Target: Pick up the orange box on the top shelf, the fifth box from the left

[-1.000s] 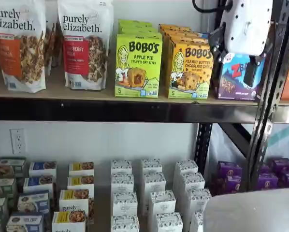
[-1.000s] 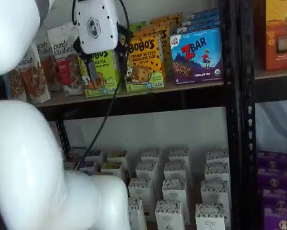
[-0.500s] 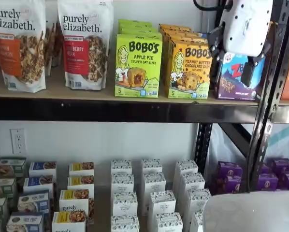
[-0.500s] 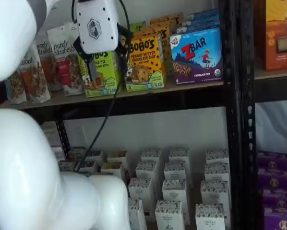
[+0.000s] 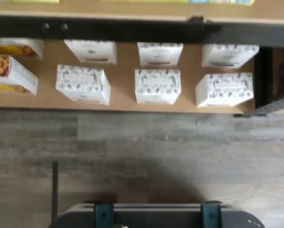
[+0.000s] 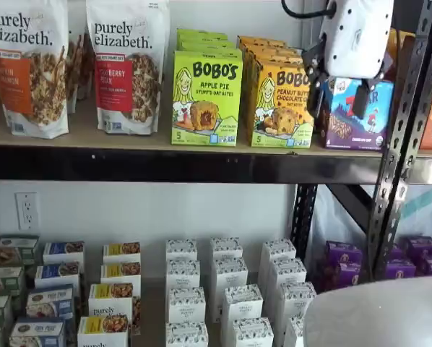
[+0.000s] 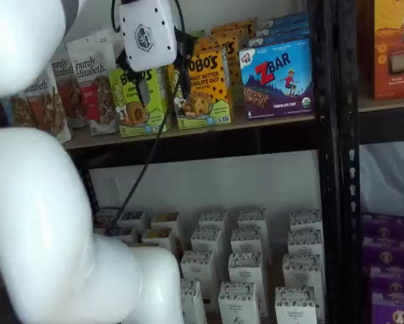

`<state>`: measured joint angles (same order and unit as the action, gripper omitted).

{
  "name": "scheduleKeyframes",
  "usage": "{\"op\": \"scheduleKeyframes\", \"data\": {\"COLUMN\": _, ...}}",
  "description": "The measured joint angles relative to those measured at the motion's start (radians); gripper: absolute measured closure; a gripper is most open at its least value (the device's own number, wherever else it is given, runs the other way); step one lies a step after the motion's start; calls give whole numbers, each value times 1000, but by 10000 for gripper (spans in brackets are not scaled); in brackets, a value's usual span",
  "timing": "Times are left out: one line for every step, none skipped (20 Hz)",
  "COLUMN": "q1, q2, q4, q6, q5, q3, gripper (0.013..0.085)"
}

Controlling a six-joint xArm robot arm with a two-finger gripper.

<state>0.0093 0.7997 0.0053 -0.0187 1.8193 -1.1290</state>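
Tan top shelf [image 6: 79, 137], black beam, white wall, wood-grain floor [image 5: 180, 142]

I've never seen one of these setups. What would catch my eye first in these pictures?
Probably the white gripper hanging in front of the top shelf, its two black fingers spread apart and holding nothing. Just behind it stands the orange box with a cartoon girl, between a lime-green box and a purple-blue box. Rows of small white boxes fill the shelf below.
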Motion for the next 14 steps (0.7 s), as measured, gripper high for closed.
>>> {"op": "scheduleKeyframes", "data": {"q1": -6, "q2": -13, "q4": 3, "q6": 5, "q5": -14, "q3": -5, "gripper": 130}}
{"op": "scheduleKeyframes", "data": {"q1": -9, "q2": -27, "q4": 4, "q6": 8, "q5": -29, "q3": -10, "gripper": 130}}
{"op": "scheduleKeyframes", "data": {"q1": -13, "q2": -40, "q4": 3, "q6": 12, "q5": -49, "q3": -15, "gripper": 130}}
{"op": "scheduleKeyframes", "data": {"q1": -15, "q2": -53, "q4": 0, "q6": 14, "q5": -64, "q3": -21, "gripper": 130}}
{"op": "scheduleKeyframes", "data": {"q1": -18, "q2": -68, "q4": -2, "q6": 18, "q5": -79, "q3": -29, "gripper": 130}}
{"op": "scheduleKeyframes", "data": {"q1": -20, "q2": -89, "q4": -8, "q6": 20, "q5": -99, "q3": -40, "gripper": 130}}
{"op": "scheduleKeyframes", "data": {"q1": -21, "q2": -112, "q4": -15, "q6": 22, "q5": -118, "q3": -52, "gripper": 130}}
{"op": "scheduleKeyframes", "data": {"q1": -22, "q2": -130, "q4": -21, "q6": 24, "q5": -132, "q3": -62, "gripper": 130}}
{"op": "scheduleKeyframes", "data": {"q1": -25, "q2": -146, "q4": -22, "q6": 27, "q5": -144, "q3": -72, "gripper": 130}}
{"op": "scheduleKeyframes", "data": {"q1": -29, "q2": -161, "q4": -22, "q6": 30, "q5": -156, "q3": -80, "gripper": 130}}
{"op": "scheduleKeyframes", "data": {"q1": -35, "q2": -176, "q4": -17, "q6": 35, "q5": -168, "q3": -89, "gripper": 130}}
{"op": "scheduleKeyframes", "data": {"q1": -44, "q2": -195, "q4": -10, "q6": 42, "q5": -184, "q3": -102, "gripper": 130}}
{"op": "scheduleKeyframes", "data": {"q1": -50, "q2": -216, "q4": -4, "q6": 48, "q5": -197, "q3": -119, "gripper": 130}}
{"op": "scheduleKeyframes", "data": {"q1": -56, "q2": -238, "q4": 3, "q6": 53, "q5": -206, "q3": -137, "gripper": 130}}
